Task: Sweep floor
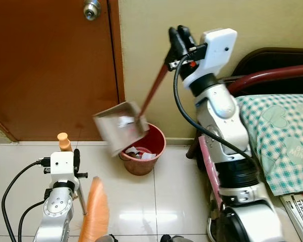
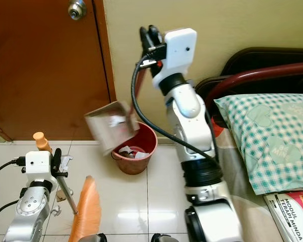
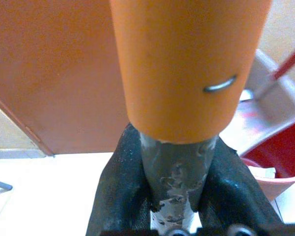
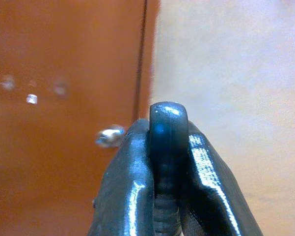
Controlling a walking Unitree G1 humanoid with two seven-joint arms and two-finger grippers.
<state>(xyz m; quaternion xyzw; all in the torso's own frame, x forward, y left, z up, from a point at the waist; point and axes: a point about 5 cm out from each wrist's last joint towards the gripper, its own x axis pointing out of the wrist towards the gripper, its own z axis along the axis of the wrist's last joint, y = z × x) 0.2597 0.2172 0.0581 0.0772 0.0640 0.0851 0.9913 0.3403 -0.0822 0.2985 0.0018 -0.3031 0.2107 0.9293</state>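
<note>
A: Right gripper [image 1: 179, 36], what's it doing?
B: It's raised high against the yellow wall [image 1: 201, 15], fingers clamped tight around the black top end of the dustpan handle [image 1: 152, 85]. In the right wrist view the handle's rounded end [image 4: 168, 147] is sitting squeezed between both fingers [image 4: 125, 196].
A: Where's the dustpan?
B: The dustpan [image 1: 119, 126] is hanging below the fingers at the far end of the red handle, tilted, directly over the red bin [image 1: 143, 151]. Pan looks blurred. White scraps are lying in the pan and paper litter [image 1: 141, 152] is sitting inside the bin.
A: Bin location?
B: It's standing on the white tiled floor [image 1: 161, 196], close to the wall and near the brown door [image 1: 50, 65].
A: Left gripper [image 1: 75, 164]?
B: It's low, fingers gripping a grey broom pole [image 3: 175, 177] just under its orange end cap [image 3: 186, 64]. The orange broom head [image 1: 96, 209] is showing near the floor beside that arm.
A: Anything else?
B: A bed with a checked green pillow [image 1: 277, 141] is sitting off to the right arm's side, and a book [image 1: 300, 209] is lying below it.
</note>
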